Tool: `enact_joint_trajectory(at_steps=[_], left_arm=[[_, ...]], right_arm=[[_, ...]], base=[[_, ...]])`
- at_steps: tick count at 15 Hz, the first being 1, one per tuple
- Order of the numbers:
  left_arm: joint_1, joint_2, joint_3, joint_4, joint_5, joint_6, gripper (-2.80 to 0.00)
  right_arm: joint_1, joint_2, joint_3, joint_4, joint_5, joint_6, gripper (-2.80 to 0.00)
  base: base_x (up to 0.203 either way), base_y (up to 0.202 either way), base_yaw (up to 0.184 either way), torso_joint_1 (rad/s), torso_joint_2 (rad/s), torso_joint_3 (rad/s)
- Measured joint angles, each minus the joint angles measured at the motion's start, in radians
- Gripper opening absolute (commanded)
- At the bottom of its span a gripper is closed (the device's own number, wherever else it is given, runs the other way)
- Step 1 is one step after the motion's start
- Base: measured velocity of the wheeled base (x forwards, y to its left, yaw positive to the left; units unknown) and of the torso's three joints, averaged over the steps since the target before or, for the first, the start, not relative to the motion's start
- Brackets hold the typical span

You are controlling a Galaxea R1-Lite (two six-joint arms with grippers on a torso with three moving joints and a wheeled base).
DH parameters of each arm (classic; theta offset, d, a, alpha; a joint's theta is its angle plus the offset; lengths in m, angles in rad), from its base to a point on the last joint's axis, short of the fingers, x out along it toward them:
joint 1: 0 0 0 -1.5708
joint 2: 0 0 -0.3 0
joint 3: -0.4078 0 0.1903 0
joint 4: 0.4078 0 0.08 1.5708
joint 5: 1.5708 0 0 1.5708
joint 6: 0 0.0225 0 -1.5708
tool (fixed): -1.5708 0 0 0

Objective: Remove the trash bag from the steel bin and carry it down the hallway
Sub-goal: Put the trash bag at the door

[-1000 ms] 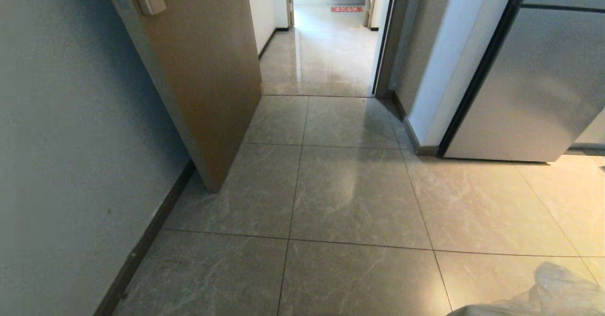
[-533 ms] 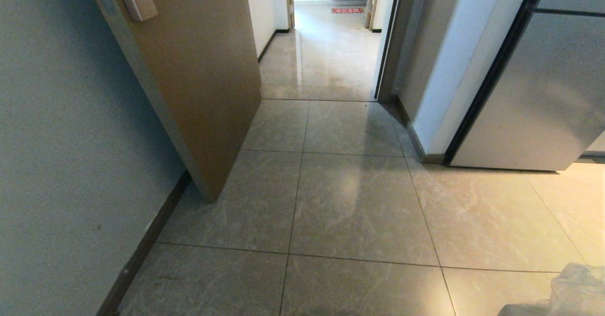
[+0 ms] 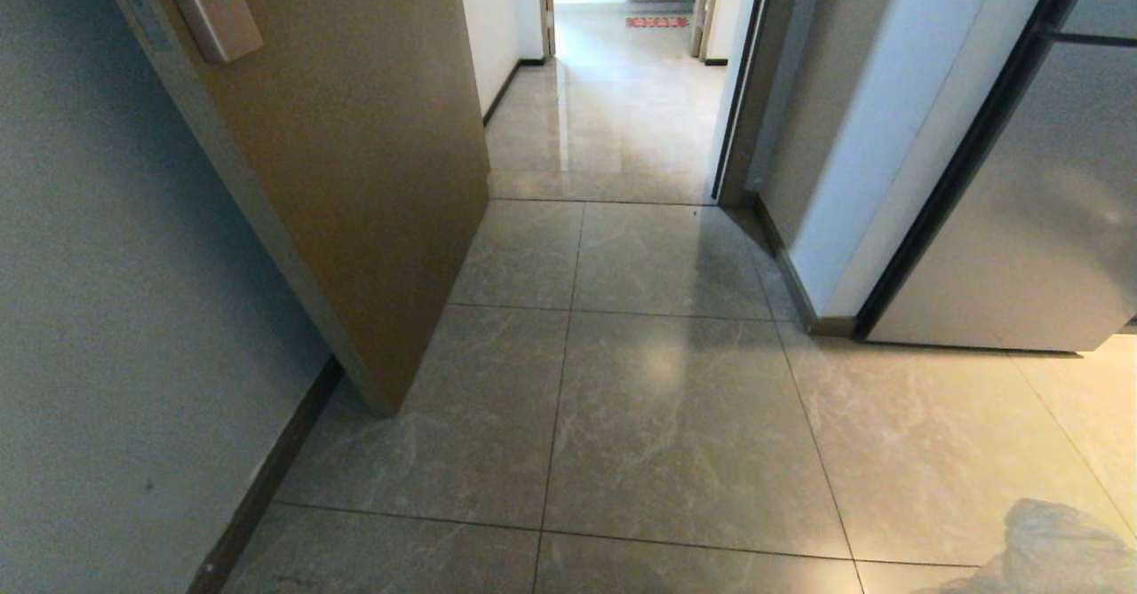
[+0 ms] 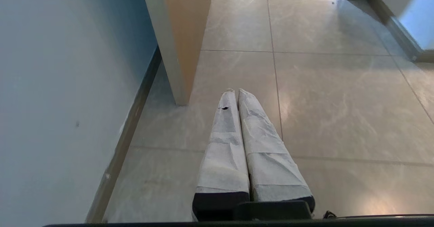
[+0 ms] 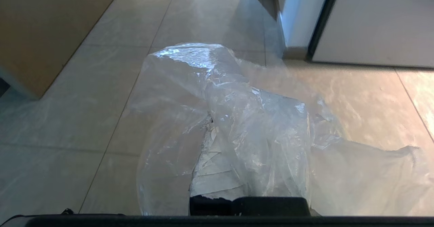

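Clear trash bag [image 5: 237, 118] gripped by right tool [image 5: 212, 142] — above hallway [image 3: 622, 114] tiles.

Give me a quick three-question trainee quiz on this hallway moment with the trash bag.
1. True or false: the left tool holds the trash bag.
2. Which tool is shut on the bag: A left, B right?
3. Fill in: the tan door stands on the robot's ____ side.

Key:
1. False; its wrapped fingers are together, with nothing between them.
2. B; plastic drapes over the right tool.
3. Left.
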Motion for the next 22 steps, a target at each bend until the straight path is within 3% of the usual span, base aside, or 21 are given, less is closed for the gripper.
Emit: enact_joint_trajectory(at_steps=[22], left_arm=[[0.0, 0.0, 0.0, 0.0, 0.0, 0.0, -2.8]], right_arm=[[0.0, 0.0, 0.0, 0.0, 0.0, 0.0, -2.8]], base=[[0.192, 0.0, 0.001, 0.003, 0.0, 0.003]])
